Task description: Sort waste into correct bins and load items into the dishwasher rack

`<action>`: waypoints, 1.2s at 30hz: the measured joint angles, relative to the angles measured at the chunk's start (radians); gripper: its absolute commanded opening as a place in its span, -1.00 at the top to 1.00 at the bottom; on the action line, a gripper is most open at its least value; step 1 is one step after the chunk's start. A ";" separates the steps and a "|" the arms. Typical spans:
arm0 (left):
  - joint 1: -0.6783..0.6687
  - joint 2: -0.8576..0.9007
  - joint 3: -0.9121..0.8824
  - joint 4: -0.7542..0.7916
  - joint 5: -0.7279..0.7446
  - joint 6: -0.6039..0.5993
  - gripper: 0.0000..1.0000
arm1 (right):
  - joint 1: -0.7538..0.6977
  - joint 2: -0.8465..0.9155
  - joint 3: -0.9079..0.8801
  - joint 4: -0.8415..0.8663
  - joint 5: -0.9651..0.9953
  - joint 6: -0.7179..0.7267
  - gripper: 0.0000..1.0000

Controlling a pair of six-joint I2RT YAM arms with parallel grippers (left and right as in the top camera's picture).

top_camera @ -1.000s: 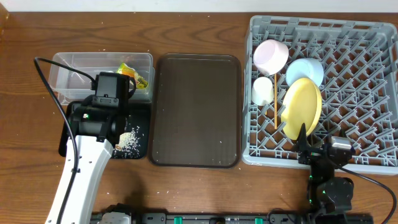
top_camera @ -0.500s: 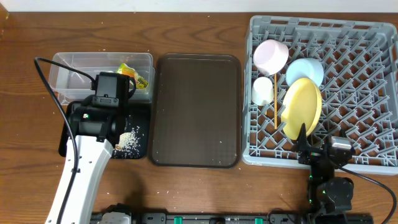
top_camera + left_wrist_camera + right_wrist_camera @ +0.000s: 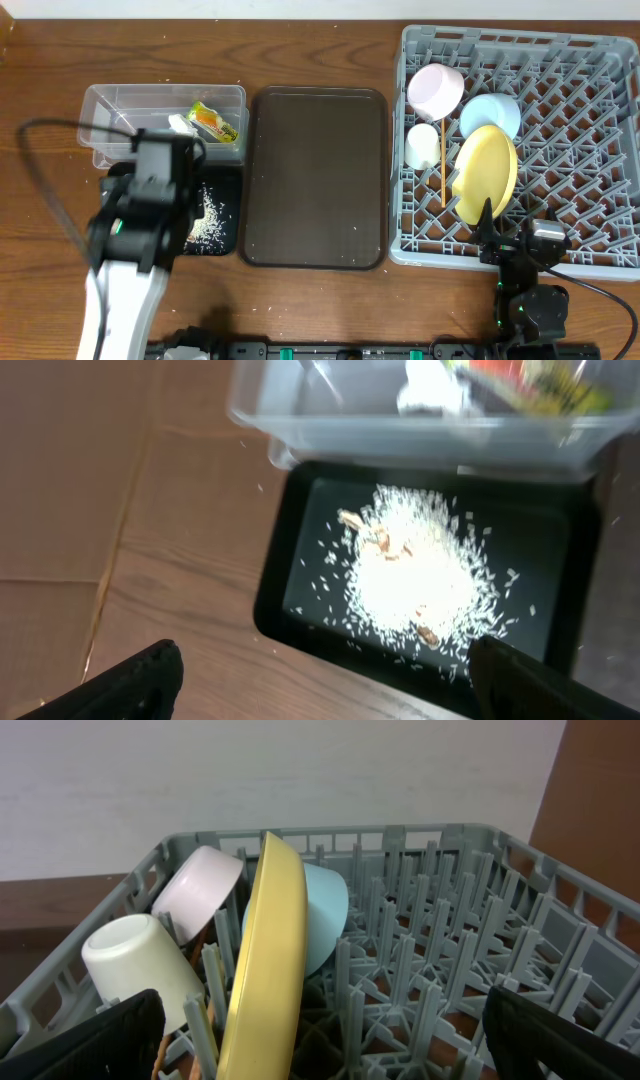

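The clear tub [image 3: 120,110] holds the yellow-green and orange wrapper [image 3: 216,123] and the white tissue [image 3: 180,124]. Just in front of it, the black tray [image 3: 228,238] holds a heap of rice scraps [image 3: 208,216]. My left gripper [image 3: 325,695] is open and empty above the tray's front edge; rice [image 3: 415,570], tray rim [image 3: 272,585] and tub [image 3: 420,430] lie before it. In the grey rack [image 3: 580,120] stand the yellow plate [image 3: 486,172], blue bowl [image 3: 492,112], white bowl [image 3: 436,88], white cup [image 3: 422,145] and chopsticks [image 3: 443,180]. My right gripper [image 3: 325,1055] is open and empty at the rack's front edge, facing the plate [image 3: 265,960].
The large dark brown serving tray [image 3: 315,178] lies between the bins and the rack. My left arm [image 3: 135,240] covers the black tray's left part. A few rice grains are scattered on the wooden table around the bins.
My left arm has risen a little, uncovering the tub's contents and more of the rice. The right arm has not moved.
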 measured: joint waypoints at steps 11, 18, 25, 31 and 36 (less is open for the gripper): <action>0.000 -0.442 0.000 -0.013 0.097 0.002 -0.96 | 0.000 0.000 0.000 0.001 0.000 0.000 -0.98; 0.000 -0.676 -0.017 -0.021 0.245 0.002 -0.96 | 0.000 0.000 0.000 0.002 0.000 0.000 -0.98; 0.012 -0.824 -0.188 0.051 0.335 -0.037 -0.96 | 0.000 0.000 0.000 0.002 0.001 0.000 -0.99; 0.026 -0.928 -0.434 0.317 0.367 -0.073 -0.96 | 0.000 0.000 -0.001 0.003 0.003 0.000 -0.98; 0.026 -1.006 -0.658 0.695 0.383 -0.081 -0.96 | 0.000 0.000 -0.001 0.002 0.003 0.000 -0.98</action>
